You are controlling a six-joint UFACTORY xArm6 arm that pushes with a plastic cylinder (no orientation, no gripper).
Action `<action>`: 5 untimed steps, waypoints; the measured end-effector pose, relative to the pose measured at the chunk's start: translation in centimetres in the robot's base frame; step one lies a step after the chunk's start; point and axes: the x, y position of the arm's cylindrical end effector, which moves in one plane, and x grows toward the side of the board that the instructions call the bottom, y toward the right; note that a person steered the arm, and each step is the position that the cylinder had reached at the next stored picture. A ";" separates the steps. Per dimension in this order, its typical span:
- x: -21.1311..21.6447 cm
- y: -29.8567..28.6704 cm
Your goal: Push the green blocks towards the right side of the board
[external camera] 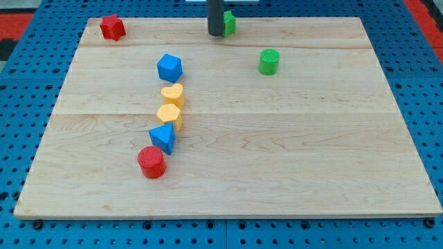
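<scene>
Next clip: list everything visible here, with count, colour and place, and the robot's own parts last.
green cylinder: 1, green, upper right of centre
green block: 1, green, top edge, partly hidden behind rod, shape unclear
red star-like block: 1, red, top left corner
blue block: 1, blue, head of the column left of centre
yellow blocks: 2, yellow, mid column
blue triangular block: 1, blue, below yellows
red cylinder: 1, red, column bottom
wooden board: 1, light wood
blue pegboard: 1, underneath
my tip: 1, dark, touching green block's left
</scene>
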 end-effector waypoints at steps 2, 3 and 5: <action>1.2 8.2; -4.1 11.2; -3.9 3.4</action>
